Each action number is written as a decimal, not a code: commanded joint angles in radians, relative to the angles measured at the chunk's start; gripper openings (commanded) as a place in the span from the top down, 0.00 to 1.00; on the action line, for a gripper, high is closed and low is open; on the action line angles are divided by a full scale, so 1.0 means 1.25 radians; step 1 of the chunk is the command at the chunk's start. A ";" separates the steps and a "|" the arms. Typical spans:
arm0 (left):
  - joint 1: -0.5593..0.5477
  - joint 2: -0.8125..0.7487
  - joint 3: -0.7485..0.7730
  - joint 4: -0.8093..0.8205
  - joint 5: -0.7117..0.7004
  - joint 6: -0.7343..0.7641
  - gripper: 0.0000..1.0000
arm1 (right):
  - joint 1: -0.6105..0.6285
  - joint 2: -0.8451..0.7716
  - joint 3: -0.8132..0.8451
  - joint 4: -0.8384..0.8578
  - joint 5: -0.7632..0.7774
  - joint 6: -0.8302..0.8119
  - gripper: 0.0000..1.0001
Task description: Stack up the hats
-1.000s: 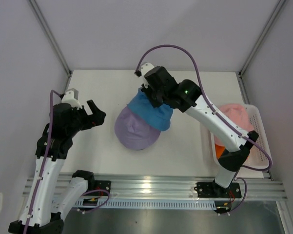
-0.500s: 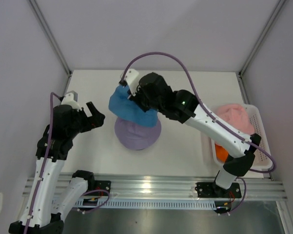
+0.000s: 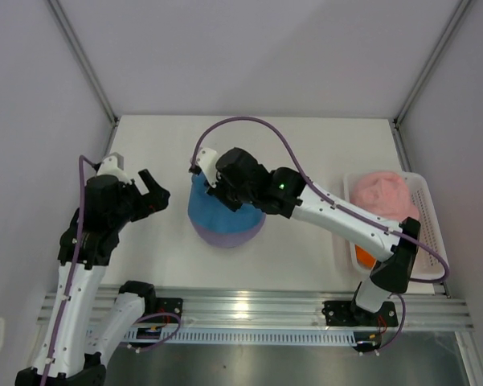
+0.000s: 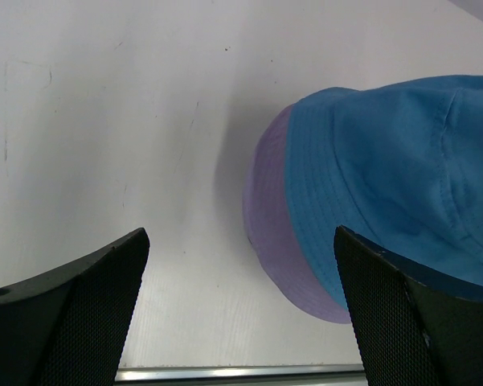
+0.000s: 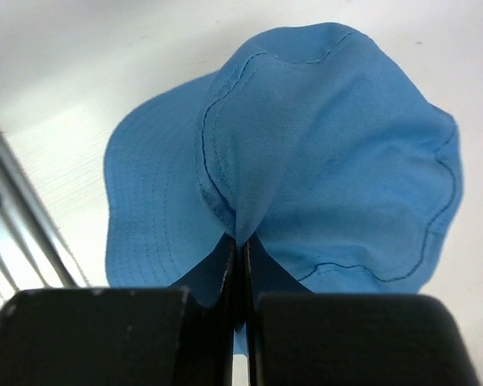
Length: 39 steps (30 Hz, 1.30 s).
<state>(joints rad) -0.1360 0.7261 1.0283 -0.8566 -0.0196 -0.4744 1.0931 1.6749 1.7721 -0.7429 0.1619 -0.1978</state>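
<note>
**A:** What does the right gripper (image 5: 239,243) have hold of?

**B:** The blue hat (image 5: 321,153). Its 2 fingers are pressed together on a fold of the fabric, and the wrist view shows the cloth drawn up into a ridge right where they meet.

**A:** And where is that hat?

**B:** Near the middle of the table (image 3: 321,141), over the lavender-purple hat (image 3: 231,240). The blue 1 covers most of it. From above, only a crescent of purple brim shows along the near side. The left wrist view has the same purple edge poking out from under the blue brim.

**A:** Is the blue hat fully down on the purple 1?

**B:** Its brim lies on it on the left side. How it sits under the pinched part I cannot tell.

**A:** And the left gripper (image 3: 156,186)?

**B:** Spread wide, with nothing between the fingers. It hangs over bare table just to the left of the 2 hats, pointing toward them and apart from both.

**A:** The other 2 hats?

**B:** Both are in the white basket (image 3: 431,211) at the right edge of the table. The pink hat (image 3: 382,193) fills the far end. The orange hat (image 3: 365,258) is at the near end, and only a small patch of it shows behind the right arm.
</note>
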 commanded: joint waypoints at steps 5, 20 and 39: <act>0.007 0.015 -0.015 0.024 0.040 -0.029 0.01 | 0.015 -0.106 -0.055 0.090 -0.164 0.070 0.91; 0.022 0.044 -0.095 0.159 0.216 -0.152 0.00 | -0.019 -0.145 -0.112 0.095 -0.130 0.139 0.00; 0.112 -0.016 -0.392 0.469 0.467 -0.357 0.23 | -0.633 -0.325 -0.458 0.528 -0.512 0.618 0.00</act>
<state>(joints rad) -0.0204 0.7452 0.5888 -0.3729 0.5030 -0.8688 0.3206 1.2213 1.3220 -0.2138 -0.3855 0.4137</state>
